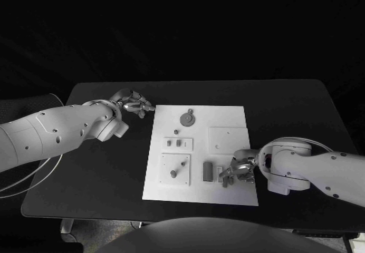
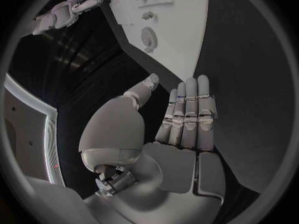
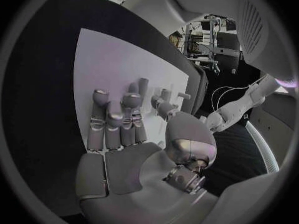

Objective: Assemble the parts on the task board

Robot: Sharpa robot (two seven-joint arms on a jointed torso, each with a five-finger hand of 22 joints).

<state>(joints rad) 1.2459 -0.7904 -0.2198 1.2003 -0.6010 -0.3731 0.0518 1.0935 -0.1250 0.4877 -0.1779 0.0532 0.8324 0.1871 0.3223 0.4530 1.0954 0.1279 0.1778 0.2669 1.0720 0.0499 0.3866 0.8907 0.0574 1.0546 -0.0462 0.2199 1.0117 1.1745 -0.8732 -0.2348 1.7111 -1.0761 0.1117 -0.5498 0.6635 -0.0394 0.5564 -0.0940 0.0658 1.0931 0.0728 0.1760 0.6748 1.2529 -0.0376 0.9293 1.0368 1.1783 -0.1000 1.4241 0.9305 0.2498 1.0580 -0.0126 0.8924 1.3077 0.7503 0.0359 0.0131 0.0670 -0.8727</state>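
Board [image 1: 228,118] white, flat at table [image 1: 304,105] centre. Grey parts on it: disc [image 1: 187,118] near far edge, bar [image 1: 208,169] near front. Left hand [image 1: 134,103] off board's far left corner, fingers straight and together, holding nothing. Right hand [image 1: 237,171] over board's near right part, fingers apart, nothing gripped.

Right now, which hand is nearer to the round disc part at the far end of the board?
Left. The left hand hovers just beside the disc, off the board's far corner; the right hand is over the near end.
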